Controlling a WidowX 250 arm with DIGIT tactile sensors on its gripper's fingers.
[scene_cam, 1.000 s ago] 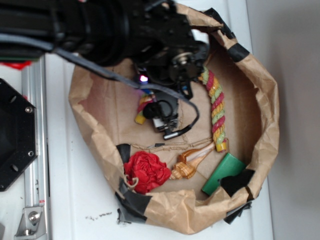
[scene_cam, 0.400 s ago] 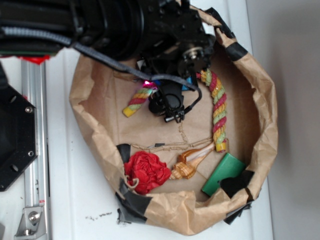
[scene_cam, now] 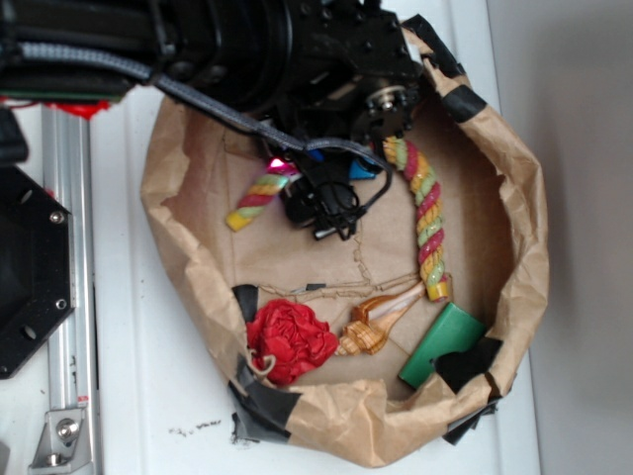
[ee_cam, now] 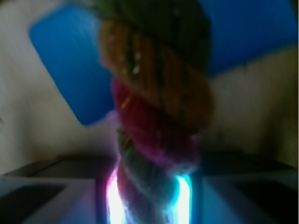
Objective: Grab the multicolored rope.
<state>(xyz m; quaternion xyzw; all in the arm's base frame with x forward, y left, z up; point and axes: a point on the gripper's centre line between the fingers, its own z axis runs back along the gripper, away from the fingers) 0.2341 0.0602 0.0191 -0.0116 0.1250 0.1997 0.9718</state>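
A robotics lab bench, this: white desk [scene_cam: 148,396] with an aluminium rail [scene_cam: 69,297] down the frame's left, black mounting plate [scene_cam: 30,267] bolted there, taped paper bag [scene_cam: 514,178] as a makeshift bin.

Black arm [scene_cam: 247,49] w/ grey braided cable [scene_cam: 89,57], pink LED glow.

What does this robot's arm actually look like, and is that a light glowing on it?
The arm is a bulky black machine of blocky segments. A dark grey cable trails along it and loops down by the gripper, which is small, black and boxy. A round metal fitting sits at the wrist joint. Yes, a small pink-red light glows beside the gripper; in the wrist view it shines pink and cyan.
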